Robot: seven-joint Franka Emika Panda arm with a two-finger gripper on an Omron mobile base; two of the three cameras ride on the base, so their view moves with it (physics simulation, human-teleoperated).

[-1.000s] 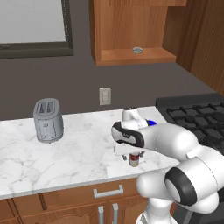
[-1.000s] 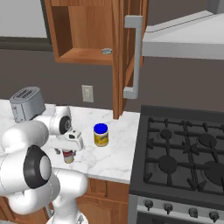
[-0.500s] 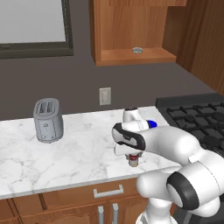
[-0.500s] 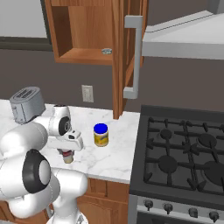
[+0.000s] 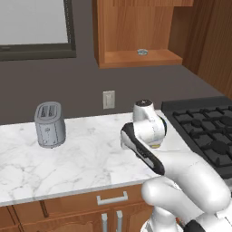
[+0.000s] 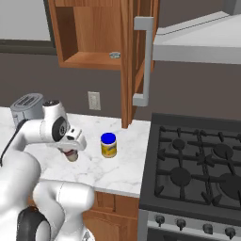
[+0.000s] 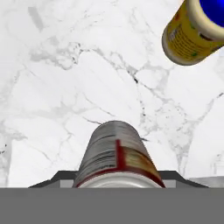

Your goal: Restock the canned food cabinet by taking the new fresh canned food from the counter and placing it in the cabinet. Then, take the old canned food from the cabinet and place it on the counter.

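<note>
Red-banded and white below, the new fresh canned food (image 7: 117, 157) is held tilted between the closed fingers of the gripper (image 6: 71, 151), just over the counter (image 6: 117, 167) beside the yellow jar (image 6: 108, 145). The grip is keeping it tilted for the lift to the cabinet (image 6: 89, 59), where the old canned food (image 6: 114, 55) is lying on the shelf.

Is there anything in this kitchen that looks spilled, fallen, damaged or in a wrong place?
Nothing stands out. The toaster and the yellow jar stand upright on the counter, with no spill. The gripper is shut on the red can, which is tilted. The flat tin lies level on the cabinet shelf.
</note>
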